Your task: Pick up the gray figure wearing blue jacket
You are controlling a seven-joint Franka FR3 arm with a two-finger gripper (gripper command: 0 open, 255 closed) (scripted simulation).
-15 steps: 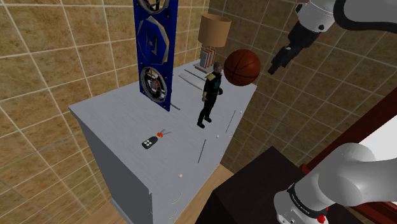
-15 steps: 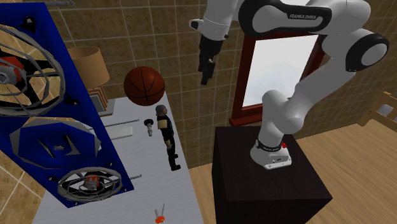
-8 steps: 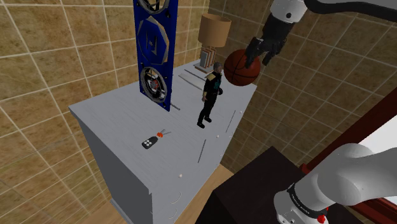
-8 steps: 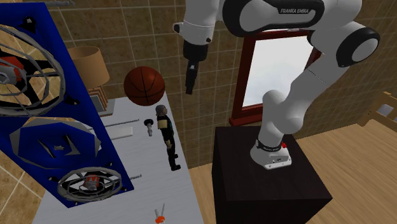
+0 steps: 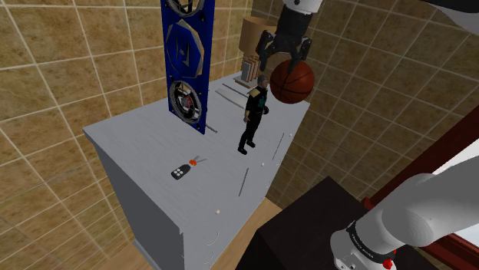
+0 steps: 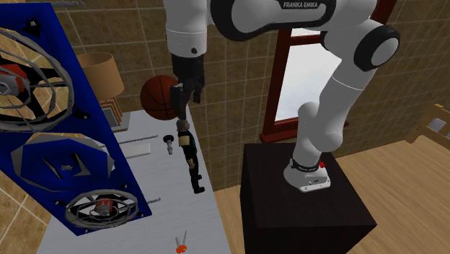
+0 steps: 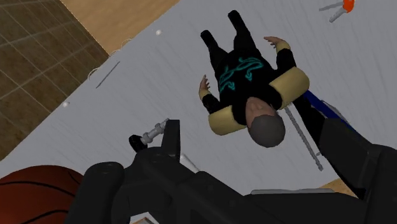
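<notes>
Basketball (image 5: 294,86) and lamp (image 5: 251,34) stand near the figure (image 5: 252,115).

Pale cabinet top (image 5: 138,146); figure (image 5: 251,115), key fob (image 5: 181,172)

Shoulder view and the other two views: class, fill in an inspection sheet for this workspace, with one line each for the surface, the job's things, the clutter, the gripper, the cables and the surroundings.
Surface: pale grey cabinet top.
Job's things: figure with grey hair and a black jacket with a teal mark, standing upright near the far end, untouched.
Clutter: basketball beside the figure; blue panel with fans; lamp; small black remote; orange-tipped tool.
Gripper: gripper open, above the figure's head, holding nothing.
Cables: nothing seen.
Surroundings: tan tiled walls; wooden floor; red-framed window; dark stand.
</notes>
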